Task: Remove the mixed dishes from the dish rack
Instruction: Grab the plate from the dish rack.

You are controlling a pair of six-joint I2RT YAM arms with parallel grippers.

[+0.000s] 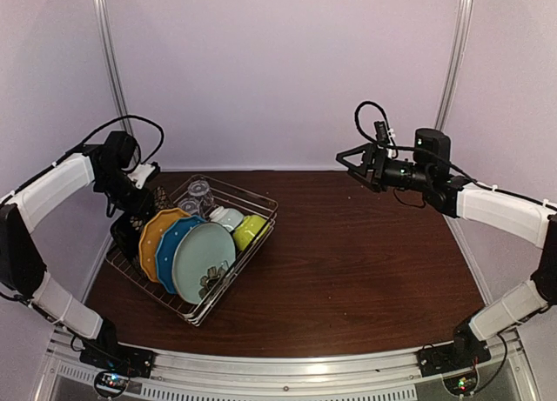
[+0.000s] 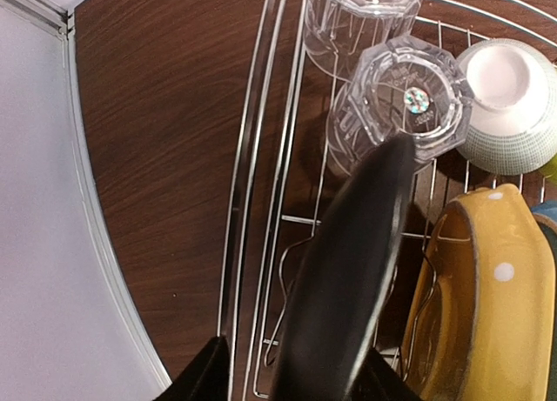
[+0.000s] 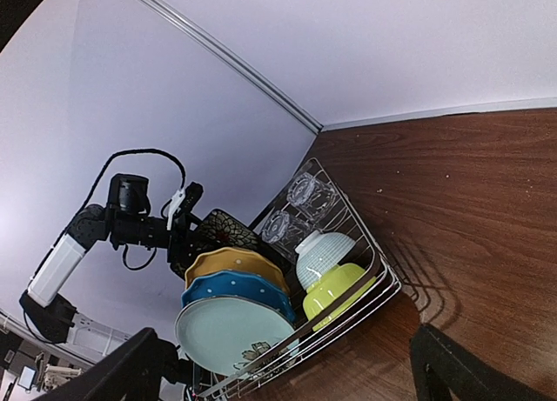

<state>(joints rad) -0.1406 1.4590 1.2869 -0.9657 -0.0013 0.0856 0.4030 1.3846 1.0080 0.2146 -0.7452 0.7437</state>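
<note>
Dark plate (image 2: 339, 279) stands at the left end of the rack (image 2: 252, 201), left gripper (image 2: 291, 379) straddling its rim, not clamped yet; right gripper (image 1: 351, 160) gapes, well clear of the rack; next, pinch and lift straight up

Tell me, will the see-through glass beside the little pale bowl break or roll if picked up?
Probably breakable: the clear glass looks like real glass. Likely slippery, since it is smooth and shiny. It seems upside down in the dish rack, so it shouldn't roll unless tipped sideways.
</note>
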